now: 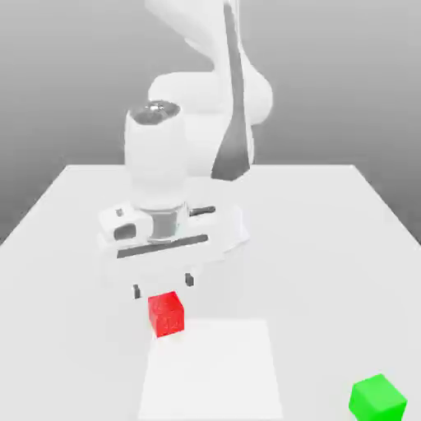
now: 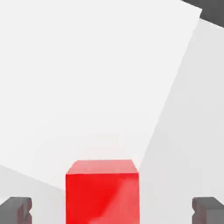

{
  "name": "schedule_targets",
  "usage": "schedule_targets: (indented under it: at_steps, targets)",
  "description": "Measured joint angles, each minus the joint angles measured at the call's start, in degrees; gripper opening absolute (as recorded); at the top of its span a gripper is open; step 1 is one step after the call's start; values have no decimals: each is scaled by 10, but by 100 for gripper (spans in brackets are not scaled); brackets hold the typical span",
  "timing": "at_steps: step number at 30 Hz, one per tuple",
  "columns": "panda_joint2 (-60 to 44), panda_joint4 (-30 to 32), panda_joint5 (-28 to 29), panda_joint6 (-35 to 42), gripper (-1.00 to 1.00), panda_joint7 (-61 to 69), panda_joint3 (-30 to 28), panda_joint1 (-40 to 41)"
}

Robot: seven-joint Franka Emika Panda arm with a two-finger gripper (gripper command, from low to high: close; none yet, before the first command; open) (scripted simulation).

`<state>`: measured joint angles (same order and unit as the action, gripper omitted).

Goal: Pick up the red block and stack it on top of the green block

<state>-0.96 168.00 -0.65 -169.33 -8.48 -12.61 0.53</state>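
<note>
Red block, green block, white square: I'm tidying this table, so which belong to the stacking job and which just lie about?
For the job:
- red block
- green block
- gripper, open above the red block

Just lying about:
- white square, apparently no part in the stacking

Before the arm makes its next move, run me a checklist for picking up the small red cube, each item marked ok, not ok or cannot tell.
1. Two-finger claw open: ok, fingers wide apart.
2. Small bright red cube between the two fingers' lines: ok, in the hand view it sits between them with space at each side.
3. Red cube's sides lined up with the fingers: ok, its near face looks square to them.
4. Top of the small bright green cube free for stacking: ok, nothing on it.
5. Red cube gripped: not ok, neither finger touches it.
</note>
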Motion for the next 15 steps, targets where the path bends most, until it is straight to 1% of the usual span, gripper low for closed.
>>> schedule_targets:
  at_steps: [2, 4, 5, 12, 15]
  targets:
    - [-36, -4, -43, -30, 0, 32, 28, 17]
    - [-70, -8, -75, -59, 0, 57, 67, 50]
    - [-85, -9, -83, -72, -100, 64, 87, 67]
    - [-87, -9, -83, -74, -100, 63, 93, 73]
    - [-48, -5, -39, -40, -100, 29, 61, 53]
